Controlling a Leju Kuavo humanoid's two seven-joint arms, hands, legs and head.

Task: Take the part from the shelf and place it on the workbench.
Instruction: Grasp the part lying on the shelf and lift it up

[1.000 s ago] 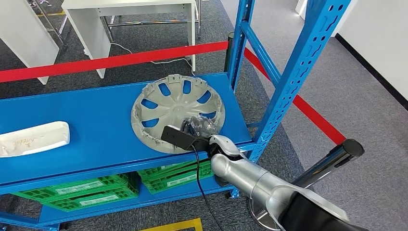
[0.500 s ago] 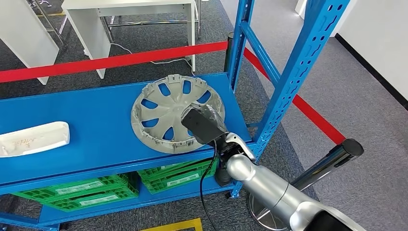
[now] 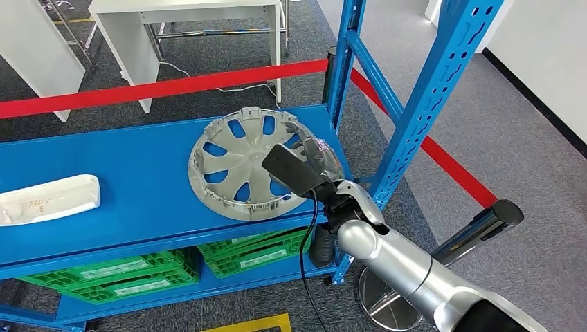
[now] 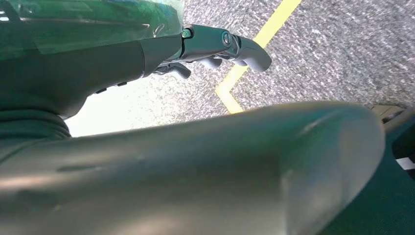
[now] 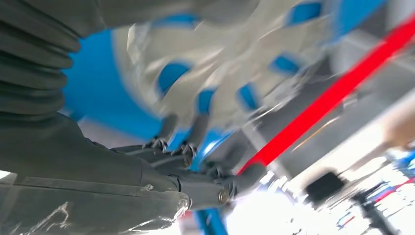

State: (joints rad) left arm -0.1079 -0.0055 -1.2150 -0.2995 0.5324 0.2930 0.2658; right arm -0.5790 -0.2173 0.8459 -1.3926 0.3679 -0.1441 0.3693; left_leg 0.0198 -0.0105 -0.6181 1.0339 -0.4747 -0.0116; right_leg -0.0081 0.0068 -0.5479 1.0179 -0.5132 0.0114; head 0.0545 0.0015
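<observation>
The grey hubcap [image 3: 256, 163] is lying flat on the blue shelf [image 3: 138, 187], near its right end beside the upright post [image 3: 422, 104]. Over the last second the right hand [image 3: 315, 166] has been sliding from the hubcap's near rim toward its far right edge, and it is now hovering there. In the right wrist view its fingers [image 5: 195, 134] are reaching apart toward the spokes, gripping nothing, so the grasp is still pending. The left hand [image 4: 220, 46] is hanging over the floor, fingers curled loosely, holding nothing.

Bright, even light — right wrist view blurred.
</observation>
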